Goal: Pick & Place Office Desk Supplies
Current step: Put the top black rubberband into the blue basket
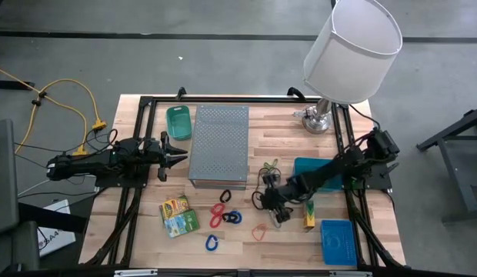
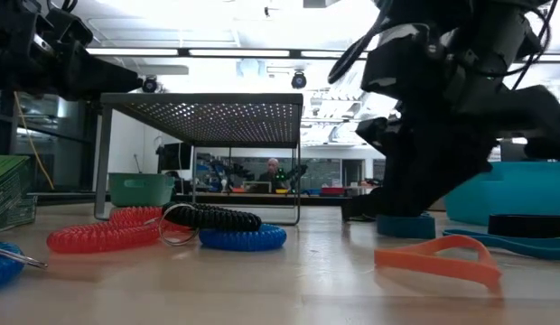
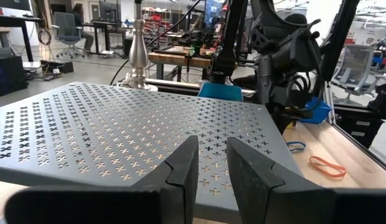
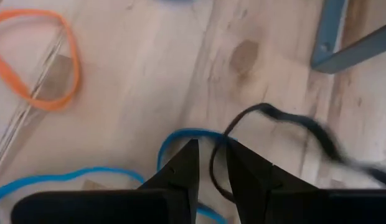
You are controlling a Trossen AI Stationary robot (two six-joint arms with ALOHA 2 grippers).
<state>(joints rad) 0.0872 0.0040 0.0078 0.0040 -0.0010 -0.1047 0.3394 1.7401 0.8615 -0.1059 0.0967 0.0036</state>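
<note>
My right gripper (image 1: 275, 209) (image 4: 211, 155) slants down over the near right of the table, open by a narrow gap. A thin black rubber band (image 4: 292, 121) runs through that gap. A blue band (image 4: 180, 134) lies on the wood just beyond the fingertips, and an orange band (image 4: 31, 68) (image 1: 259, 232) lies farther off. Red, black and blue coil clips (image 1: 223, 215) and yellow-green packets (image 1: 177, 215) lie flat near the front. My left gripper (image 1: 181, 150) (image 3: 210, 155) waits level at the left edge of the grey perforated box (image 1: 219, 146), slightly open, with nothing between its fingers. My right gripper has the black band's loop (image 4: 213, 171) between its two fingers, which come from above at a slant. The gap is wider than the band. Whether either finger touches the band, I cannot tell.
The grey perforated box stands mid-table. A green bin (image 1: 178, 121) sits at the back left, a lamp (image 1: 350, 54) at the back right. A teal tray (image 1: 308, 168) lies under my right arm. A blue box (image 1: 338, 240) and a small packet (image 1: 308, 219) sit near the front right.
</note>
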